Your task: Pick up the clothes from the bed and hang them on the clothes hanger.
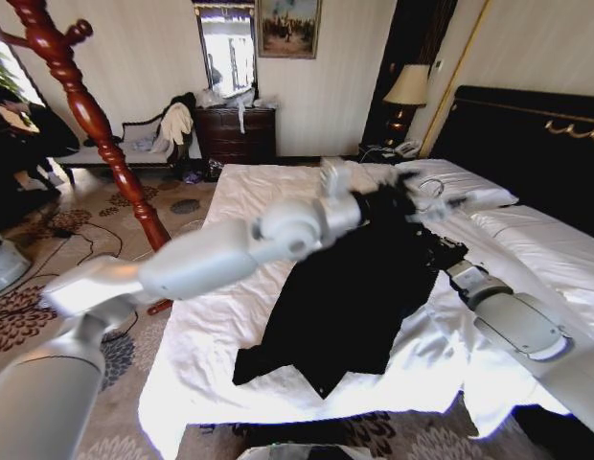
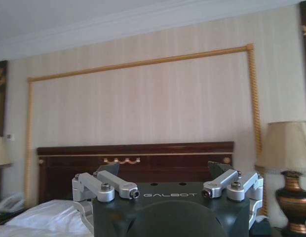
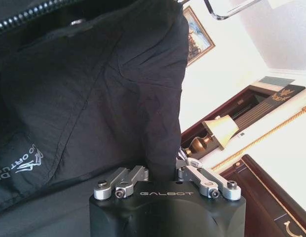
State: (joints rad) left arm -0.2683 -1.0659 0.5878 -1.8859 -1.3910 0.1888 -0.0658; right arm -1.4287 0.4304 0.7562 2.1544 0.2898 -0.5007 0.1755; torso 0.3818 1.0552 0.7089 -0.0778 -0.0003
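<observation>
Black jacket [image 1: 350, 297] is spread on the bed [image 1: 211, 355], its upper part lifted near the hanger [image 1: 433, 192]. The left end effector [image 2: 168, 190] is seen spread wide, holding nothing. The right end effector [image 3: 163, 177] is clamped on jacket fabric [image 3: 94, 98].

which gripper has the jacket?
The right gripper: a fold of the black jacket runs between its fingers. The left gripper is open and empty, facing the headboard.
</observation>
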